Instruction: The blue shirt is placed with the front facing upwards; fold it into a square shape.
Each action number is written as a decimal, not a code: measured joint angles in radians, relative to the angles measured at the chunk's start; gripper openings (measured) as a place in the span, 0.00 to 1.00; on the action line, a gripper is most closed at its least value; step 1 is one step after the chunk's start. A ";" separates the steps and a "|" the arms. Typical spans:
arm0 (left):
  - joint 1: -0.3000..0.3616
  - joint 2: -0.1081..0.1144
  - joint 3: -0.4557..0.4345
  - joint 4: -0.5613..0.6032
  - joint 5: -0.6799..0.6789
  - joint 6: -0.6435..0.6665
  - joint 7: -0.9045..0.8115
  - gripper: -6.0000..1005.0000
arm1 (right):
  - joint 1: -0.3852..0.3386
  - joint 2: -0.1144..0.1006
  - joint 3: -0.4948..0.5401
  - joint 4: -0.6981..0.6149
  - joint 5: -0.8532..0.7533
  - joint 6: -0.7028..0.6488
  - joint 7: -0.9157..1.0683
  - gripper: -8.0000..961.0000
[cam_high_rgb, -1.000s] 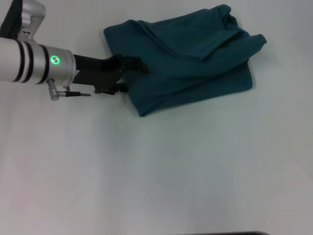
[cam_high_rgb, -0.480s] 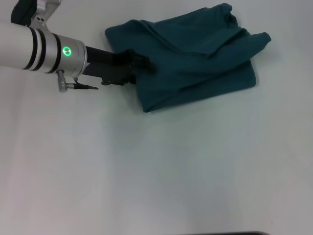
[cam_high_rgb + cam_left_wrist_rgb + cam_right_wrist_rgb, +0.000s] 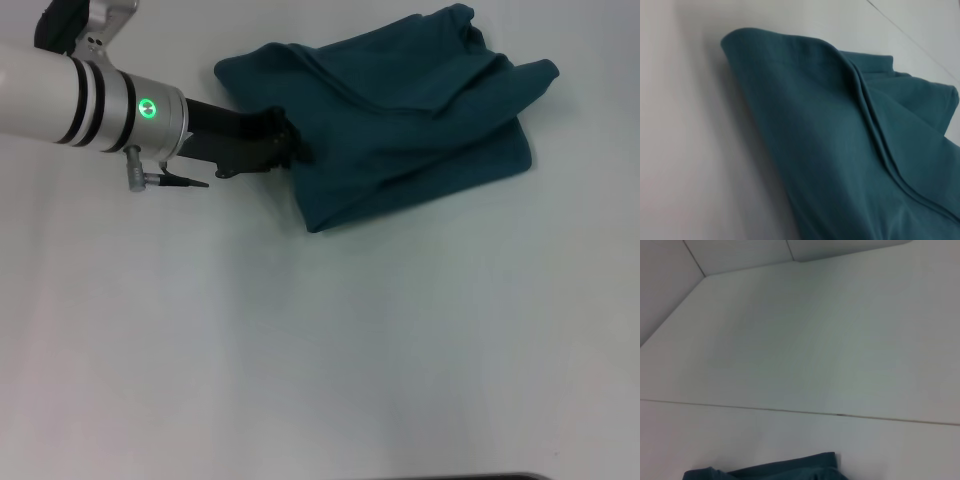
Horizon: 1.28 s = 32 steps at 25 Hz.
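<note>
Blue shirt (image 3: pixel 400 120): folded, rumpled bundle on white table (image 3: pixel 320 350), directly ahead of left gripper (image 3: pixel 290 148). Fingertips at bundle's left edge, touching cloth; spread or pinching — cannot tell.

One blue shirt (image 3: pixel 400 120), one hand (image 3: pixel 285 148) and one table (image 3: pixel 320 350).
</note>
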 joint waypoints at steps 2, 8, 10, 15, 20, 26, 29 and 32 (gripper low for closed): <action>0.002 -0.001 0.001 -0.003 0.000 0.007 0.006 0.35 | 0.000 0.000 0.004 0.000 0.000 -0.006 0.000 0.96; 0.031 0.010 -0.004 -0.025 -0.001 0.085 0.040 0.14 | -0.004 0.001 0.015 0.001 0.000 -0.021 0.000 0.96; 0.049 0.012 -0.005 -0.050 -0.002 0.125 0.049 0.12 | -0.005 0.001 0.015 0.003 0.000 -0.022 0.000 0.96; 0.103 0.032 -0.006 -0.106 -0.001 0.217 0.057 0.12 | -0.005 0.002 0.015 0.007 0.000 -0.022 0.000 0.96; 0.132 0.087 -0.023 -0.110 0.000 0.207 0.038 0.12 | -0.004 0.003 0.014 0.010 0.001 -0.015 -0.001 0.96; 0.127 0.150 -0.052 -0.103 0.009 0.178 0.037 0.12 | -0.004 0.005 0.007 0.011 0.022 -0.019 -0.004 0.96; 0.125 0.154 -0.053 -0.098 0.013 0.178 0.039 0.13 | -0.004 0.006 0.002 0.011 0.027 -0.020 -0.004 0.96; 0.126 0.153 -0.054 -0.088 0.013 0.180 0.048 0.14 | -0.004 0.006 0.001 0.011 0.027 -0.020 -0.006 0.96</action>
